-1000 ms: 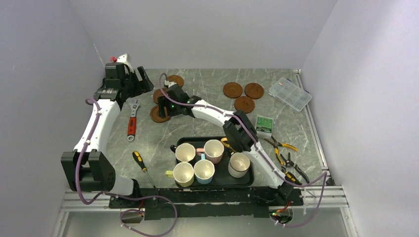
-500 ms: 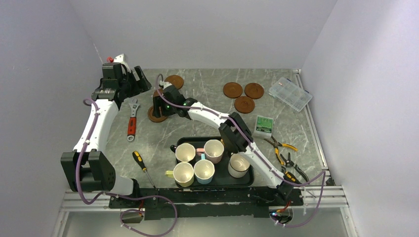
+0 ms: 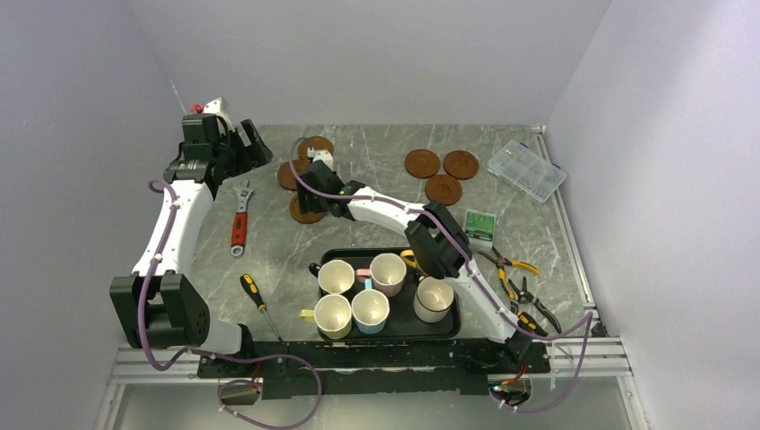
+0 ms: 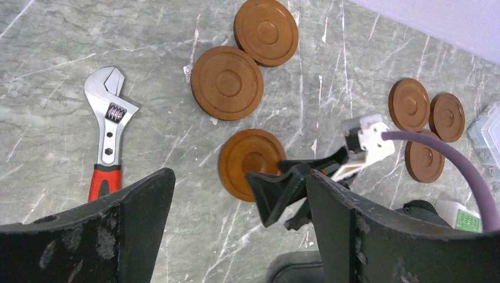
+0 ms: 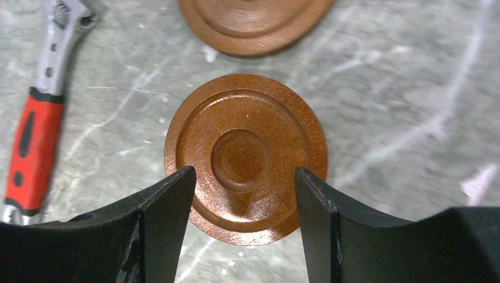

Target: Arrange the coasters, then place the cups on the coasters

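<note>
Our left jaws are hanging wide apart and empty, our right jaws are closed on a coaster (image 5: 244, 159) and moving it along, and we are judging it light, stiff, slick, best pinched across its rim.

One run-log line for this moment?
right hand: gripping coaster, moving it | left hand: open, empty | cups: in tray

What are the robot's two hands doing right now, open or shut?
Left gripper: open, holding nothing.
Right gripper: closed on a coaster, holding it.
</note>
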Tool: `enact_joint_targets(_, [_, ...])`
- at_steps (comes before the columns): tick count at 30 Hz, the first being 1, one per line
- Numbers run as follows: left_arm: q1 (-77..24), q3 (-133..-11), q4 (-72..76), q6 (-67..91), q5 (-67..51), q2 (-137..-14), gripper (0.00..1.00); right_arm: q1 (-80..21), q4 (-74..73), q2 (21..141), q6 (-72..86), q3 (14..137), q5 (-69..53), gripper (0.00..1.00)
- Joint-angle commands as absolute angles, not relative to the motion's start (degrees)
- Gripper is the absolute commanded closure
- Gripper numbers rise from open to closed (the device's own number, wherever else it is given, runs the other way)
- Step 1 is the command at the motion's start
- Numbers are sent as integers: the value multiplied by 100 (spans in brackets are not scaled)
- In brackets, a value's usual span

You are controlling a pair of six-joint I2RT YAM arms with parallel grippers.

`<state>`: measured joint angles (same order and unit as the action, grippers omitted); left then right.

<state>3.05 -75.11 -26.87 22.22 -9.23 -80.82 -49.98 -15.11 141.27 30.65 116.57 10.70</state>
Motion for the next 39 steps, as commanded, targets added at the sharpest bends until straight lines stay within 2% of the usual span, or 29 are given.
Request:
enact_joint_targets(1, [353, -7546, -2532, 2310, -1038, -7884, 12, -4782, -1779, 13394, 3121, 10811, 1739, 34])
enact_joint_targets(8, [365, -7549, -2527, 2320, -1083, -7909, 12, -4213, -1564, 12633, 3149, 9711, 2067, 34])
enact_joint_targets(15, [369, -7530, -2507, 2329, -1103, -7945, 12, -3734, -1394, 12311, 2799, 9406, 2041, 34])
enact_joint_targets(17, [380, -7521, -2496, 2330, -1123, -7958, 12, -3738, -1343, 12252, 2424, 9506, 1934, 28])
enact_joint_targets(20, [370, -7517, -2496, 2329, -1141, -7967, 12, -3778, -1382, 12097, 1974, 9659, 1716, 10])
enact_joint_targets(23, [376, -7502, -2480, 2330, -1138, -7955, 11, -3929, -1380, 11842, 1657, 9530, 1781, 1])
enact_joint_targets(31, [374, -7496, -2470, 2327, -1149, -7960, 11, -4161, -1979, 11549, 2124, 8988, 2373, 0])
enact_joint_targets(39, [374, -7493, -2449, 2362, -1229, -7913, 9, -4164, -2153, 11404, 2433, 8460, 2345, 0])
